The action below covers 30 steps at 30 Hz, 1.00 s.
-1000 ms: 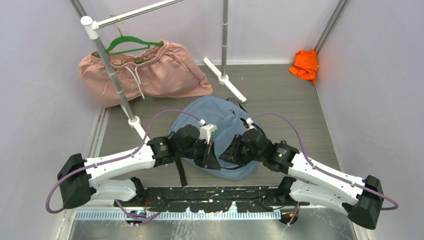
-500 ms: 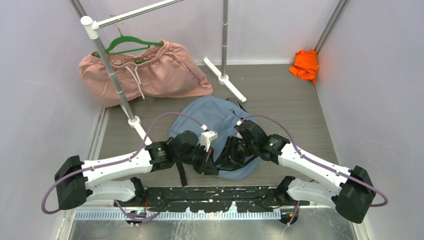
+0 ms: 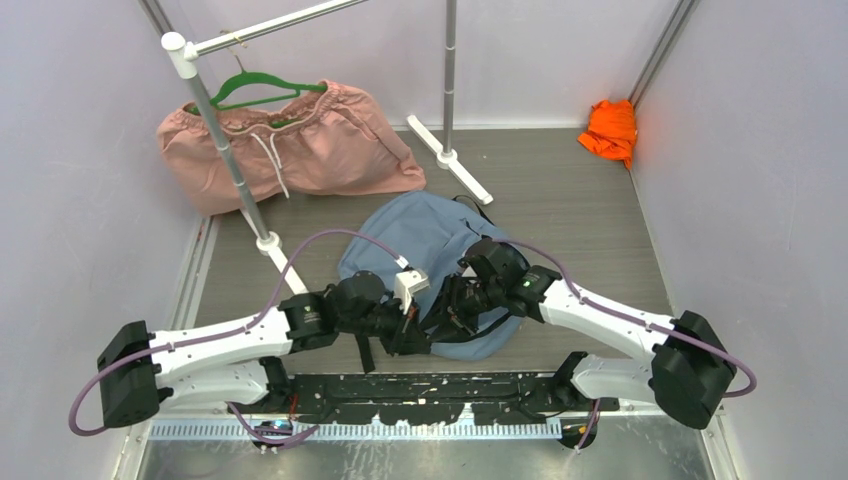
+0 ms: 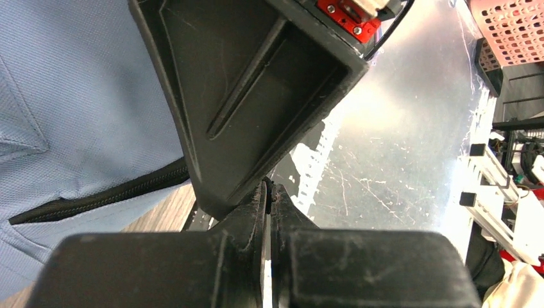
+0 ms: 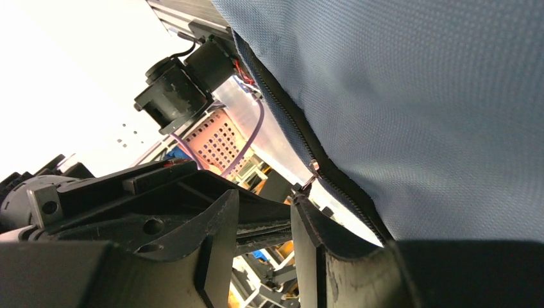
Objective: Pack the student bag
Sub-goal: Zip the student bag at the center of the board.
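The student bag (image 3: 425,235), a dusty-blue backpack, lies mid-table. Both grippers meet at its near edge. My left gripper (image 3: 412,335) is shut, its fingertips pressed together (image 4: 268,187) just below the bag's black zipper (image 4: 96,196); I cannot tell if anything is pinched. My right gripper (image 3: 452,312) is open (image 5: 266,200) with nothing between its fingers. Its right fingertip sits just under the metal zipper pull (image 5: 312,170) on the bag's zipper (image 5: 289,122). Blue fabric (image 5: 417,96) fills much of the right side of the right wrist view. The right gripper's black body (image 4: 256,83) looms close in the left wrist view.
A pink drawstring garment (image 3: 300,150) on a green hanger leans at the back left, beside a slanted rack pole (image 3: 225,150). A white rack foot (image 3: 450,160) lies behind the bag. An orange cloth (image 3: 610,128) sits in the far right corner. A black strap (image 3: 363,345) trails toward me.
My right arm has swung left and nearer, up against the left gripper, and its jaws have widened. The left arm has drawn back slightly toward the near edge, still shut.
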Each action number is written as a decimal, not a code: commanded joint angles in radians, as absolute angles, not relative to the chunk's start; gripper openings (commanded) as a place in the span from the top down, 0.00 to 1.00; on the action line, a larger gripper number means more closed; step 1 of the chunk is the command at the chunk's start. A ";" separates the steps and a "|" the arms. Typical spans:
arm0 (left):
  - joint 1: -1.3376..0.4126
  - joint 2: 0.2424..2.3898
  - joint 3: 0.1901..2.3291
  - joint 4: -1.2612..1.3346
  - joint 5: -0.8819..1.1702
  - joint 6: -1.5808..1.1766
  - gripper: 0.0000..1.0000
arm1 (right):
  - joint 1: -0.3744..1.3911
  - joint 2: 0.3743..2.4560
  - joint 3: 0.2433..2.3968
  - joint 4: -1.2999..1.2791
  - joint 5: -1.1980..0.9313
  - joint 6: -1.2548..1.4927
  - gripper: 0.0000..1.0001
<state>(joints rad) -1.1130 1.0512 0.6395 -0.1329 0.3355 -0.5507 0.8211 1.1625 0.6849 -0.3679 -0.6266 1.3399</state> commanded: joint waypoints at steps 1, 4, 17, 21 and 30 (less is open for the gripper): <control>-1.114 1.031 0.635 -0.034 0.282 -0.512 1.00 | 0.837 1.164 0.694 -0.253 -0.770 1.413 0.59; -1.112 1.023 0.635 -0.024 0.269 -0.508 1.00 | 0.838 1.168 0.707 -0.344 -0.760 1.363 0.59; -1.113 1.008 0.616 -0.005 0.240 -0.517 1.00 | 0.872 1.176 0.686 -0.374 -0.764 1.326 0.59; -1.114 1.018 0.626 -0.005 0.247 -0.512 1.00 | 0.898 1.200 0.685 -0.295 -0.776 1.362 0.63; -1.112 1.005 0.712 -0.167 0.193 -0.549 0.26 | 0.897 1.188 0.675 -0.312 -0.757 1.343 0.99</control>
<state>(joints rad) -1.1316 1.0248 0.6334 -0.1310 0.3370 -0.5468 0.8623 1.2118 0.6376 -0.3092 -0.6243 1.3842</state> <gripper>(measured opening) 0.483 0.036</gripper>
